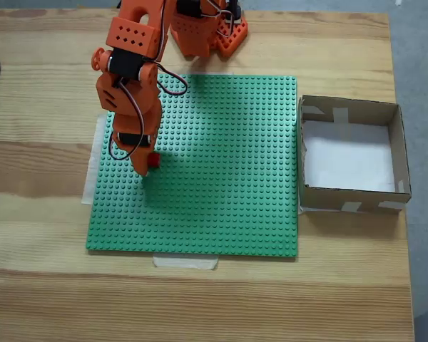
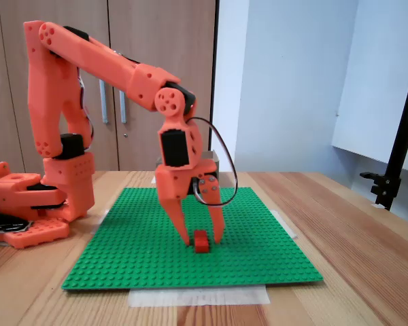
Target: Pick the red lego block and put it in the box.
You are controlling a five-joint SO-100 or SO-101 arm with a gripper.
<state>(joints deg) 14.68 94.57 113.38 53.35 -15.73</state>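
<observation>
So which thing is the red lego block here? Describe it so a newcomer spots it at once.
Start at the large green studded baseplate on the wooden table. The orange arm reaches down onto it, and the red lego block sits between the tips of the open gripper. It is the only small red piece on the plate, far smaller than the cardboard box beside it.

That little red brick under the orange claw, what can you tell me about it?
The red lego block is a small, shiny plastic brick sitting flat on the green baseplate, left of the baseplate's middle in the top-down fixed view. The claw straddles it, one finger on each side; actual contact can't be confirmed.
</observation>
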